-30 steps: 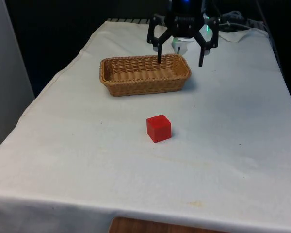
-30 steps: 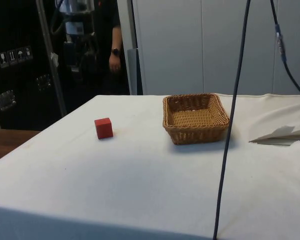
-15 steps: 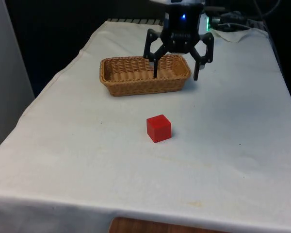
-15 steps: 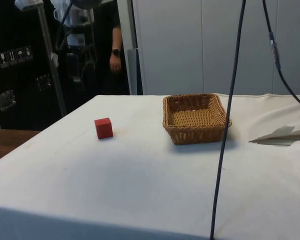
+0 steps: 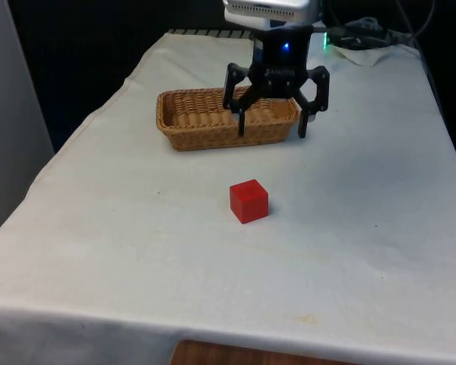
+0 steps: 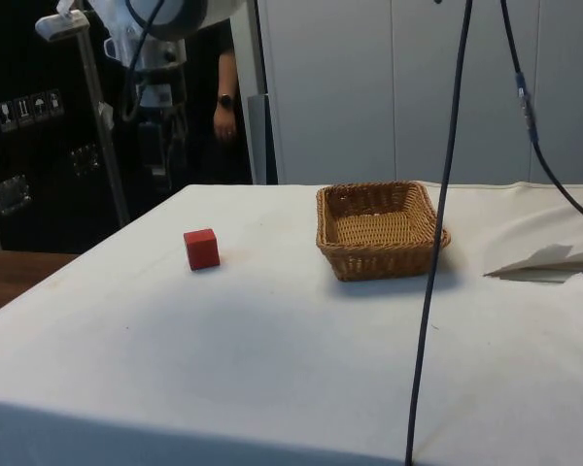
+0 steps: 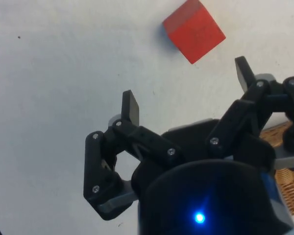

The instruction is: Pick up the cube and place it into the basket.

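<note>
**Red cube loose on the cloth, fingers spread above the table**

Red cube [image 5: 248,201] sits by itself on the white cloth [image 5: 137,251], near the middle of the table, clear of everything around it. You can check it in the side view [image 6: 202,249]: resting flat, nothing touching it.

Wicker basket [image 5: 225,117] stands farther back, toward the robot's end, well apart from the cube. It looks bare inside in the side view [image 6: 379,229].

Your gripper [image 5: 270,126] hangs in the air in front of the basket's near wall in the front view, but closer to the cube than to the basket. Both fingers are spread wide with nothing between them. The wrist view confirms it: fingertips [image 7: 130,105] far apart over bare cloth, the cube [image 7: 194,30] lying beyond them, untouched, with a corner of the basket [image 7: 284,166] at the edge.

Behind the table in the side view, a person's arm with a dark wristwatch [image 6: 223,100] is partly visible. A dark cable [image 6: 437,243] hangs down across that view in front of the basket.
</note>
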Tool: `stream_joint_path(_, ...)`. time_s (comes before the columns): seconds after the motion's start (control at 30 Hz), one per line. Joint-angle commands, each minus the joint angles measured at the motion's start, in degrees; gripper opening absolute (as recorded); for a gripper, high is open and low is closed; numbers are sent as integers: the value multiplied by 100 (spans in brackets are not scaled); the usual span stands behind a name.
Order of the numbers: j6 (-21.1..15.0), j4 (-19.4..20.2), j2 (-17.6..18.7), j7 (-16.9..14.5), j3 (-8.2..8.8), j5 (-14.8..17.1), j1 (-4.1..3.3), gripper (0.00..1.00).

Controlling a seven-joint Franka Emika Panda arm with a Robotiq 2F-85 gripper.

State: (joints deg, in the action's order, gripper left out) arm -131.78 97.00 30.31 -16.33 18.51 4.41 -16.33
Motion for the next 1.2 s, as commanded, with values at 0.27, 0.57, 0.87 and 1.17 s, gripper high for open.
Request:
stream_joint_path(0.27,-149,29,120,-453,-46,40,34,100)
stream_joint_path(0.57,-252,34,286,-854,-63,57,52,100)
stream_joint_path(0.87,-544,92,561,-1318,-57,212,97,100)
stream_joint_path(1.17,-722,63,773,-1713,-17,286,201,100)
